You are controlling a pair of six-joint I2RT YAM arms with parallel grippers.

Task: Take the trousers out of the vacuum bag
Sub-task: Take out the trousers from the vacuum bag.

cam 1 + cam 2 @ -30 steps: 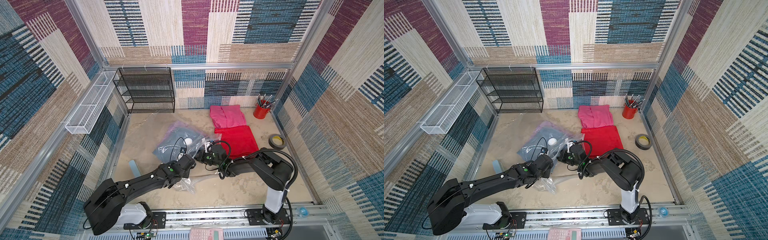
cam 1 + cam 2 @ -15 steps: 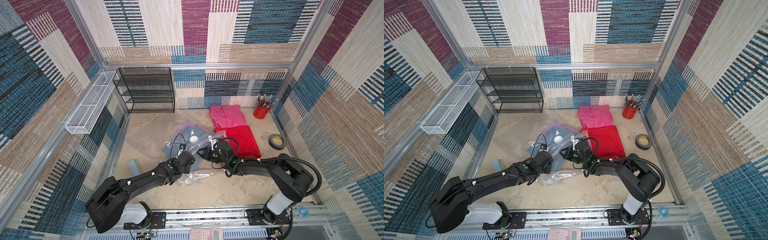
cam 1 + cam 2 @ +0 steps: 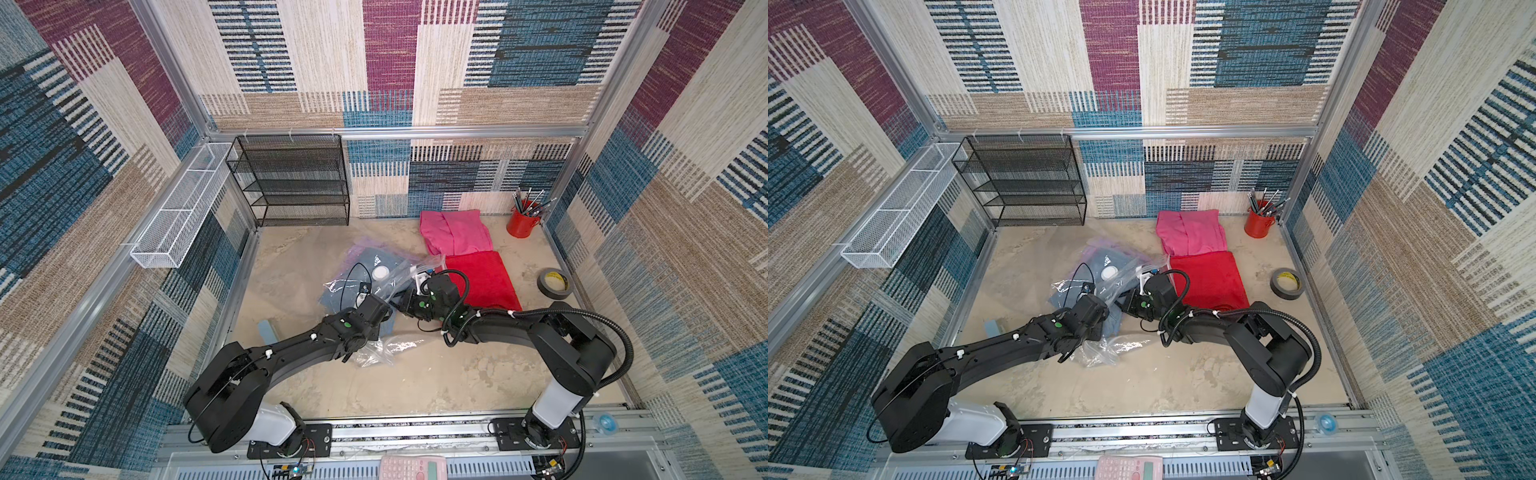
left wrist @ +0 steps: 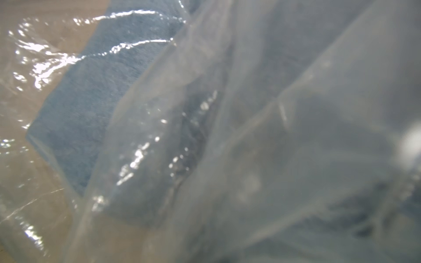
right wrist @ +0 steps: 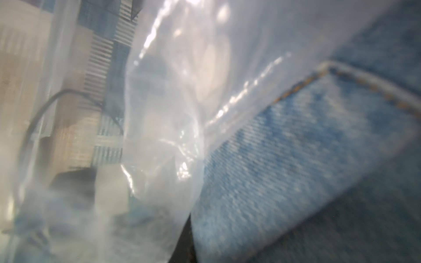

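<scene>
The crinkly see-through vacuum bag (image 3: 376, 286) lies mid-table, its white valve cap (image 3: 381, 273) facing up. Inside it are light-blue denim trousers (image 3: 338, 297), and lilac film shows at its far edge. Pink trousers (image 3: 455, 232) and red trousers (image 3: 484, 282) lie outside, to the right. My left gripper (image 3: 385, 307) is shut at the bag's near edge with film bunched at its tip. Plastic (image 4: 250, 136) covers its camera. My right gripper (image 3: 405, 305) faces it, shut on a denim fold (image 5: 296, 159) beside the plastic (image 5: 170, 91). No fingers show clearly.
A black wire shelf (image 3: 291, 183) stands at the back left, with a white wire basket (image 3: 178, 212) on the left wall. A red cup of pencils (image 3: 521, 222) and a tape roll (image 3: 555, 282) sit on the right. A small blue piece (image 3: 268, 330) lies front left.
Both grippers have moved a little toward the back wall, taking the bag and denim with them. The right arm has raised its gripper a little.
</scene>
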